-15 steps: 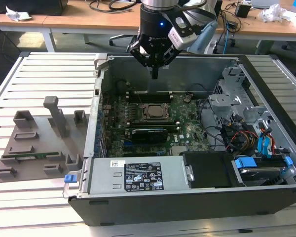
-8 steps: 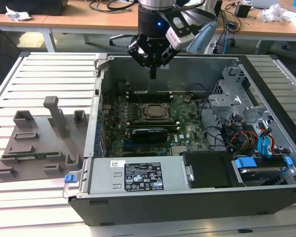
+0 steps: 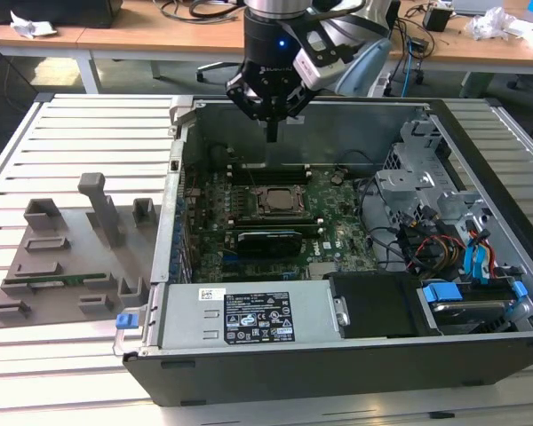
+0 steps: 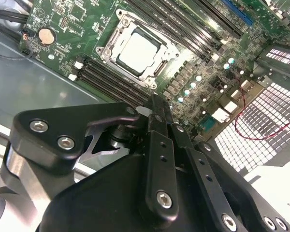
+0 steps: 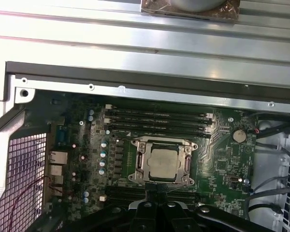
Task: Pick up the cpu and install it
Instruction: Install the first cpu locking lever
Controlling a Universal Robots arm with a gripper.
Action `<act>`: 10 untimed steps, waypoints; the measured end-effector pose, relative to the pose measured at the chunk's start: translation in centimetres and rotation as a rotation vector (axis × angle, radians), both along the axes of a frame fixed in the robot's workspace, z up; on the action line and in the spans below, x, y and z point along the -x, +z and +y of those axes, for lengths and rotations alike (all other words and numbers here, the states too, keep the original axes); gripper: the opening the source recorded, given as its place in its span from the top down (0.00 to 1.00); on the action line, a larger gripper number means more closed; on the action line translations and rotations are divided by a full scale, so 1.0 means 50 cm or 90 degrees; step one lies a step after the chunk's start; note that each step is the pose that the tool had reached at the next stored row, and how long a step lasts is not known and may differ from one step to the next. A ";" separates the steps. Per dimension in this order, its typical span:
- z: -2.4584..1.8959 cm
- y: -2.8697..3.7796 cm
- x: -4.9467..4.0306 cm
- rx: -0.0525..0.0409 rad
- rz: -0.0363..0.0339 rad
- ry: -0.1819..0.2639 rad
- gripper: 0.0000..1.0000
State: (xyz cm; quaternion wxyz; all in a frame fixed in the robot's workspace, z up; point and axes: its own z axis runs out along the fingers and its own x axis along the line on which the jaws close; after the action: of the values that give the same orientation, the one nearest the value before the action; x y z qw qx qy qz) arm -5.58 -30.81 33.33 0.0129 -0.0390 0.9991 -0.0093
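hand: the hand (image 3: 271,133) hangs above the open case, fingers drawn together to a single narrow tip with nothing between them; in the second wrist view the hand (image 4: 158,104) shows the same closed tip, pointing down at the board.
cpu from hand: the cpu (image 3: 274,200) lies straight below the hand and a little toward the case front in the exterior view, well apart from the tip in height.
cpu seat: in both wrist views the cpu (image 5: 164,163) (image 4: 139,50) already sits flat inside the socket frame (image 5: 136,164), silver top plate up, edges square to the frame.
axis: the chip is square, so no long axis; its sides run in line with the memory slots (image 5: 157,117) on either side of the socket.
surface: the motherboard (image 3: 333,209), lying level at the bottom of the case (image 3: 480,133).
room: open air between tip and socket; a graphics card (image 3: 268,240) lies just past the socket toward the case front, cables (image 3: 426,244) and drive bays well off to the exterior view's right.
outside: a grey fixture tray (image 3: 62,257) rests on the slatted bench (image 3: 98,115), well apart to the exterior view's left.
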 end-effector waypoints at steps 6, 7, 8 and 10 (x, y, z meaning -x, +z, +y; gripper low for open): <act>0.0000 -0.004 0.007 0.0000 0.0000 0.000 0.89; 0.0000 -0.005 0.008 0.0000 0.0000 0.000 0.89; 0.0000 -0.006 0.008 0.0000 0.0000 0.000 0.89; 0.0003 -0.012 0.009 0.0000 0.0000 0.000 0.89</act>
State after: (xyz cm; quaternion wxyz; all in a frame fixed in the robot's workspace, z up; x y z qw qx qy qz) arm -6.02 -30.79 32.71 0.0129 -0.0390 0.9991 -0.0093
